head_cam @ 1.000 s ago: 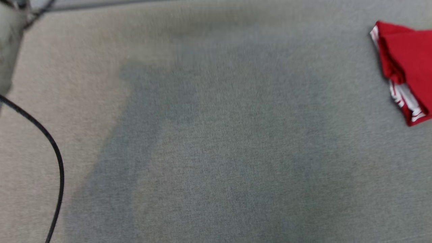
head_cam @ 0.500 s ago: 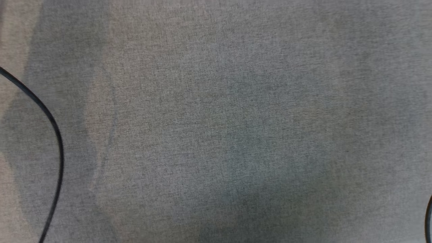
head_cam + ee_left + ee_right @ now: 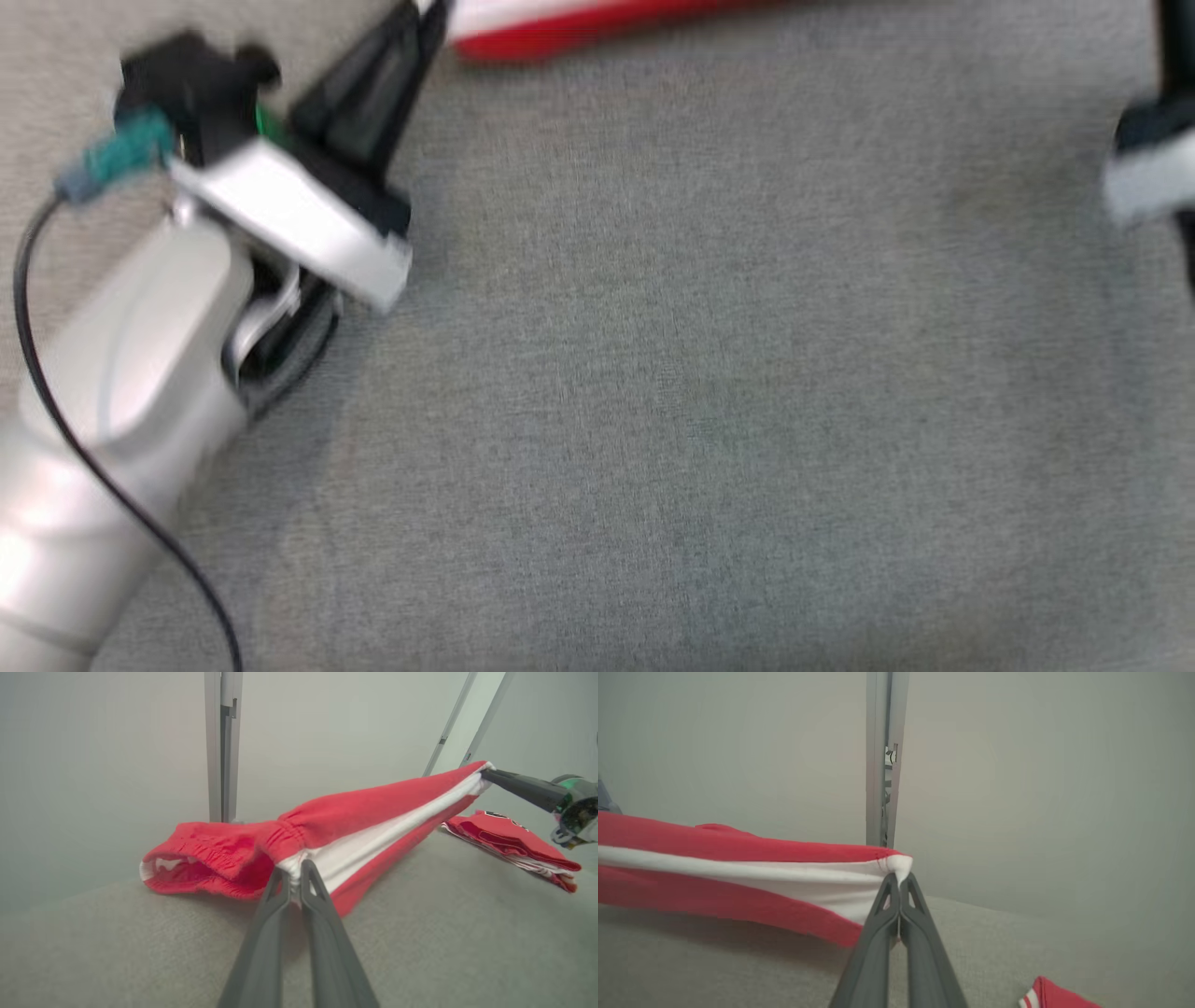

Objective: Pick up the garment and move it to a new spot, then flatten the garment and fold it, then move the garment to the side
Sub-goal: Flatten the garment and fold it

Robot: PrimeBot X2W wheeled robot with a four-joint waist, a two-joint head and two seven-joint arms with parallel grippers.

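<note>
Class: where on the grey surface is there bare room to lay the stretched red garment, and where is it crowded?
Free: the wide grey fabric tabletop between the left gripper and right gripper, nearer the robot than the stretched red-and-white garment. Crowded: by the right gripper, where a folded red-and-white garment lies.

R hand (image 3: 899,881) pinching red/white garment (image 3: 738,858) corner.

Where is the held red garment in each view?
Head view: garment, blurred strip on top edge.
Left wrist view: garment at centre, stretching upper right.
Right wrist view: garment across left half, ending mid-picture.
Shared landmark: grey post behind it in both wrist views.
</note>
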